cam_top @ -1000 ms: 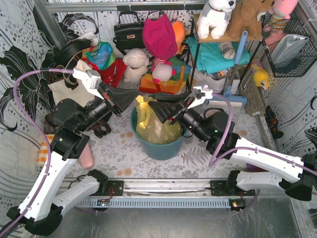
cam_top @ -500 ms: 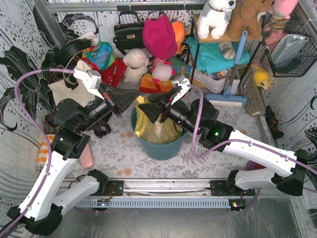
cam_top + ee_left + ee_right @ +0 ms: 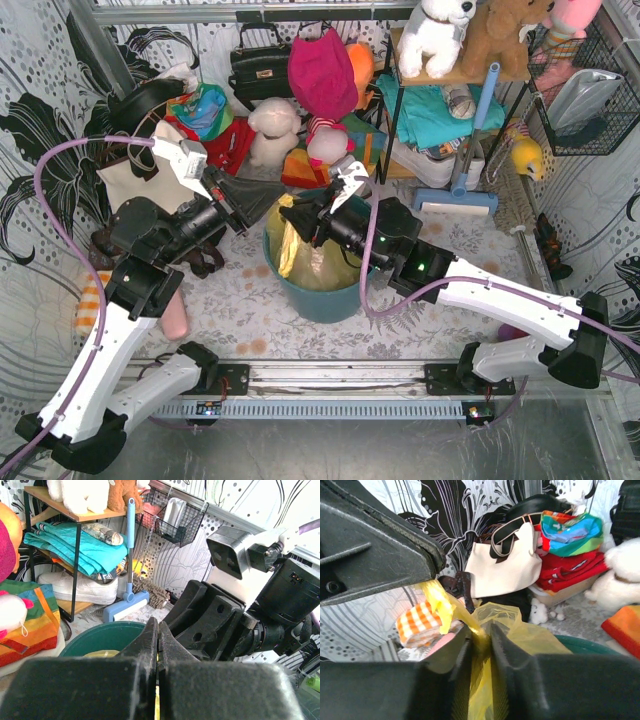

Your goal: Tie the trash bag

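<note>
above bin (image 3: 322,298), right gripper (image 3: 481,641) pinches trash bag (image 3: 298,258)

trash bag (image 3: 292,248): thin glossy translucent plastic; bin (image 3: 327,301): seemingly matt plastic

Blocked over the teal bin (image 3: 325,297) by left gripper (image 3: 274,198) and right gripper (image 3: 290,216), both clamped on the trash bag (image 3: 300,258); crowded behind by plush toys (image 3: 272,132); passable across tabletop (image 3: 250,302) in front.

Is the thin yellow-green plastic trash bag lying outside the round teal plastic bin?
No, the top view shows the yellow-green plastic trash bag sitting inside the round teal plastic bin.
</note>
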Controlling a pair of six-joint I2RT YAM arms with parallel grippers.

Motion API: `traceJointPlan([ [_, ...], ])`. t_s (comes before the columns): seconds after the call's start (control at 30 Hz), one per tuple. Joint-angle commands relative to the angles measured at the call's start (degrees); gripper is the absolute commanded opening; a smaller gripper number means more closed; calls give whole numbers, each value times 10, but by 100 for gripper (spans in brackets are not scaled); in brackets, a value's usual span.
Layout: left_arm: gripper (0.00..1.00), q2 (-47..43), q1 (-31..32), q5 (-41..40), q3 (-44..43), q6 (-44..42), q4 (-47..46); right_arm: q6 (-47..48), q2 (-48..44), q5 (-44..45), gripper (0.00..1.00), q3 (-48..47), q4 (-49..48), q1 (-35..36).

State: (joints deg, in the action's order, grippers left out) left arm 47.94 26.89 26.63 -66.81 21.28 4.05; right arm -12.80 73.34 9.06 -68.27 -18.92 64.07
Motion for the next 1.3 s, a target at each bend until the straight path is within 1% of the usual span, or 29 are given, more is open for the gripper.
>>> traceJointPlan([
  [0.0, 0, -3, -3, 13, 1, 5, -37, 16, -9, 17, 11, -14, -43, -3],
  [0.03, 0, -3, -3, 13, 0, 5, -37, 17, -11, 18, 5, -10, -48, -3],
  [0.07, 11, -4, -3, 7, 0, 5, -35, 16, -14, 20, 1, -7, -52, -3],
  [0.1, 25, -7, -3, -1, -1, 6, -32, 16, -17, 21, 0, -4, -58, -2],
  [0.17, 48, -14, -3, -23, 1, 5, -20, 16, -19, 23, 0, -2, -61, -2],
  [0.2, 55, -17, -3, -35, 1, 5, -13, 16, -20, 23, 0, -2, -62, -2],
  [0.27, 63, -24, -2, -42, 4, -1, 3, 14, -21, 21, 0, -3, -63, -2],
  [0.4, 71, -38, -3, -33, 22, -25, 31, 10, -21, 17, 0, -3, -66, -2],
  [0.5, 75, -48, -2, -37, 43, -24, 25, 8, -22, 12, 0, -3, -69, -2],
  [0.6, 77, -44, -3, -24, 62, -8, 2, 8, -23, 12, 0, -3, -70, -2],
  [0.8, 77, -26, -2, 6, 105, 43, -107, 5, -24, 9, 0, 2, -72, -2],
  [0.87, 74, -15, -2, 6, 105, 48, -134, 2, -25, 6, 0, 4, -73, -2],
  [0.97, 72, 7, -2, 6, 95, 49, -156, -3, -25, 3, 0, 6, -75, -3],
  [1.1, 66, 25, -2, 11, 81, 49, -179, -10, -26, 1, 0, 12, -79, -2],
  [1.2, 66, 30, -2, 21, 74, 52, -191, -12, -27, 1, 0, 15, -81, -2],
  [1.27, 68, 31, -3, 34, 71, 52, -193, -13, -29, 5, 0, 19, -81, -2],
])
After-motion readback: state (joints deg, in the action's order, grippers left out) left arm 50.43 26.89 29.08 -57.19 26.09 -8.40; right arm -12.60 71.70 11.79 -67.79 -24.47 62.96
